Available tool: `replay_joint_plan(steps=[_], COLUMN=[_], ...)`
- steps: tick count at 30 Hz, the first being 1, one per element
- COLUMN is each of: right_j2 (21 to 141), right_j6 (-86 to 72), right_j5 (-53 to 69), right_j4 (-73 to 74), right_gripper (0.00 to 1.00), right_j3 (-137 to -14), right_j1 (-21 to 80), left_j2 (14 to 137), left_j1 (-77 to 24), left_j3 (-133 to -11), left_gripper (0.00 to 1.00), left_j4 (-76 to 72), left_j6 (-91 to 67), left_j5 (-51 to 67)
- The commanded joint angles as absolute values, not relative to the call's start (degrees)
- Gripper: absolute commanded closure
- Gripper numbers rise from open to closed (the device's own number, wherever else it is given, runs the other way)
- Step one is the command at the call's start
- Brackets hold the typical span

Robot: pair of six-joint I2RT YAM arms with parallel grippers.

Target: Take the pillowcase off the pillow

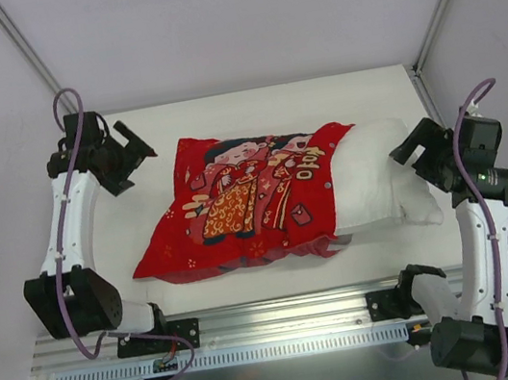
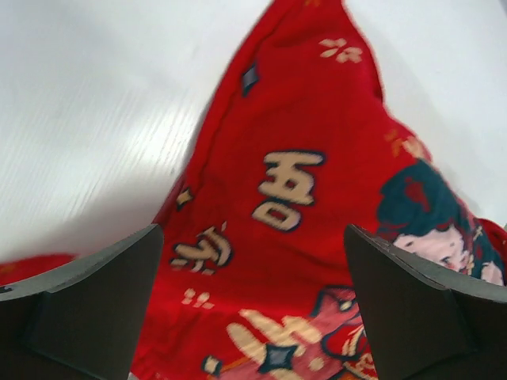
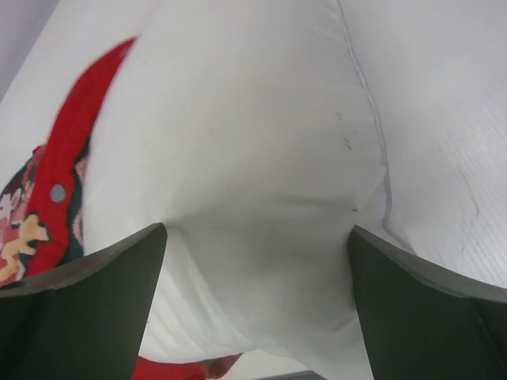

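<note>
1. Nearest to us, a ribbed aluminium rail (image 1: 285, 316) runs along the counter's near edge, with both blocky black arm bases bolted onto it.
2. Up the left side goes the left arm (image 1: 69, 221), a white shell with a purple cable looped alongside. The left jaws are released. In the wrist view their dark, matte, wedge-shaped fingers (image 2: 87, 309) stand far apart with nothing pinched between them.
3. On the right, the right arm (image 1: 483, 230) bends in toward the middle. The right jaws are released too, fingers (image 3: 87, 309) spread wide. White stuffing swells in the gap beyond them, and I cannot tell whether they brush it.
4. In the middle of the counter lies the pillowcase (image 1: 237, 203), a slanted, rumpled rectangle of bright red cloth. It is printed with two cartoon figures, cream-gold characters and small flowers. Its far left corner tapers to a soft point near the left jaws.
5. Out of the cover's open right end pokes the pillow (image 1: 374, 180), plain white, plump and creased, with a raised seam along one edge. It lies just beside the right jaws.
6. On the red hem at that opening sits a small round grey snap (image 3: 57, 192).
7. Farthest back is the counter (image 1: 250, 108), smooth white with a faint straight grain, and then a pale wall.
</note>
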State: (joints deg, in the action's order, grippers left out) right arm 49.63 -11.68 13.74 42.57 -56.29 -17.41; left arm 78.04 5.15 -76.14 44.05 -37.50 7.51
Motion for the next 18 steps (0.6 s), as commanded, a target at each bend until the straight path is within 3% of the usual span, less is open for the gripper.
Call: replay_joint_plan(steps=[1, 7, 12, 18], right_j2=[51.8, 57.2, 66.1, 78.0], right_j6=[-10.7, -8.2, -5.3, -4.1], right_j5=[7.8, -5.2, 2.2, 2.1], right_j4=[43.6, 49.5, 52.1, 50.4], right_gripper=[0.04, 0.04, 0.04, 0.04], right_j3=[-65.4, -73.9, -78.5, -77.9], right_j1=[-13.7, -8.1, -5.5, 2.6], left_j2=[84.4, 98.2, 106.5, 115.1], left_j1=[1.7, -2.6, -5.9, -13.4], left_j3=[-83.9, -92.4, -94.0, -97.6], left_gripper=[0.01, 0.01, 0.01, 0.01], left_j4=[42.2, 43.1, 43.8, 43.8], left_j6=[-33.6, -32.3, -33.4, -34.4], left_j5=[9.1, 12.2, 13.8, 14.5])
